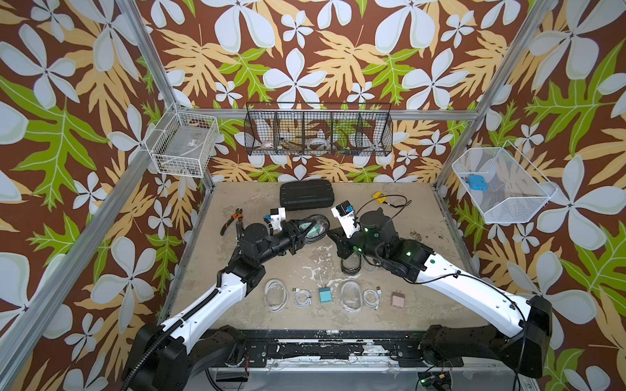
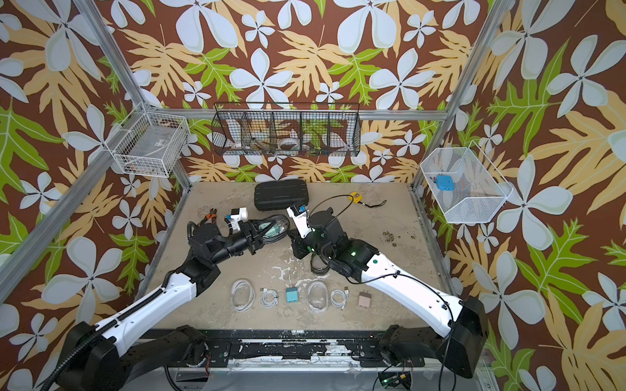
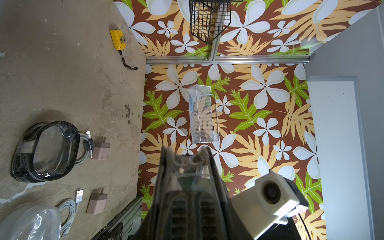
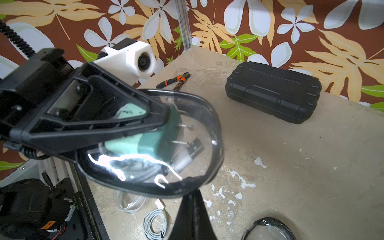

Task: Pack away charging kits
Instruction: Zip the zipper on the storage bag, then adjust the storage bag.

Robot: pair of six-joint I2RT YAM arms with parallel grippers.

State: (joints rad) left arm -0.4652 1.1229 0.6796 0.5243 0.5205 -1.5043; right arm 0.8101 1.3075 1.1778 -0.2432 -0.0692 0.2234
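My left gripper (image 1: 299,233) is shut on a black-rimmed oval case (image 1: 315,224) and holds it above the table's middle. Through its clear side in the right wrist view, the case (image 4: 187,158) shows a teal plug (image 4: 153,143) and a cable. My right gripper (image 4: 193,192) is shut, its tips touching the case's black rim. Along the front lie a clear case (image 1: 276,294), a coiled cable (image 1: 301,298), a teal plug (image 1: 325,295), another clear case (image 1: 351,296), another cable (image 1: 372,298) and a pink plug (image 1: 397,300). A second black-rimmed case (image 3: 47,151) lies under my right arm.
A black ribbed case (image 1: 306,195), pliers (image 1: 233,220) and a yellow tape measure (image 1: 379,197) lie at the back of the table. A black wire basket (image 1: 318,130) hangs on the back wall. White baskets hang left (image 1: 184,145) and right (image 1: 504,186), the right holding a blue block (image 1: 476,182).
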